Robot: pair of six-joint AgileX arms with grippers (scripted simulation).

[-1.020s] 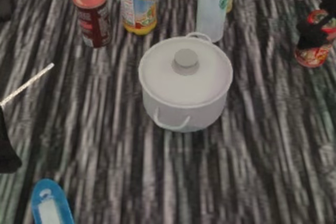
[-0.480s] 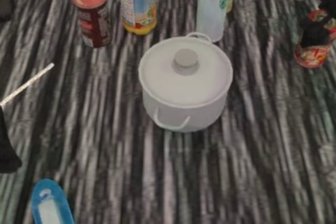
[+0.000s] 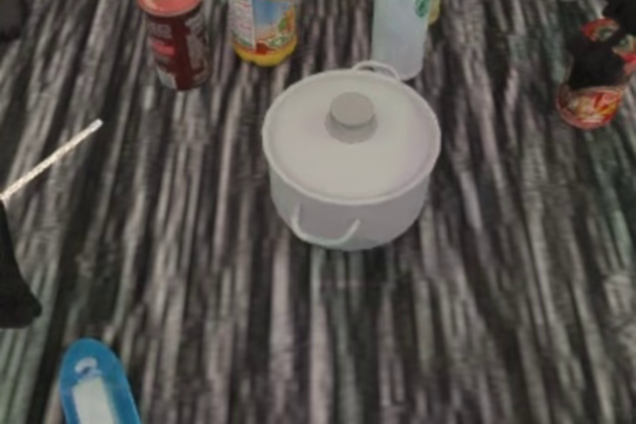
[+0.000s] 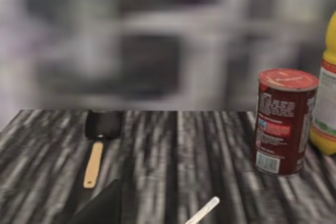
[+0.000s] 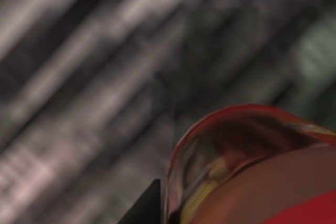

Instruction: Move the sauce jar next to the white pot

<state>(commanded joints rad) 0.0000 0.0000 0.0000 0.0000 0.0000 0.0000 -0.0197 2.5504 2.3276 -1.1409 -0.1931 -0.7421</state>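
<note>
The sauce jar, squat with a red lid and red-orange label, stands at the far right of the table near the back. My right gripper is down over it, shut on the jar, and a dark finger lies against its side. The right wrist view shows the sauce jar up close at the lower right. The white pot, lidded with a round knob, sits mid-table, well to the left of the jar. My left gripper is parked at the left edge, open and holding nothing.
Along the back stand a dark-red can, a yellow bottle and a white bottle just behind the pot. A blue object lies front left. A thin white rod and a spatula are at the left.
The right gripper's dark fingers have drawn in against the sauce jar, and the jar has shifted very slightly. The left arm and the pot have not moved.
</note>
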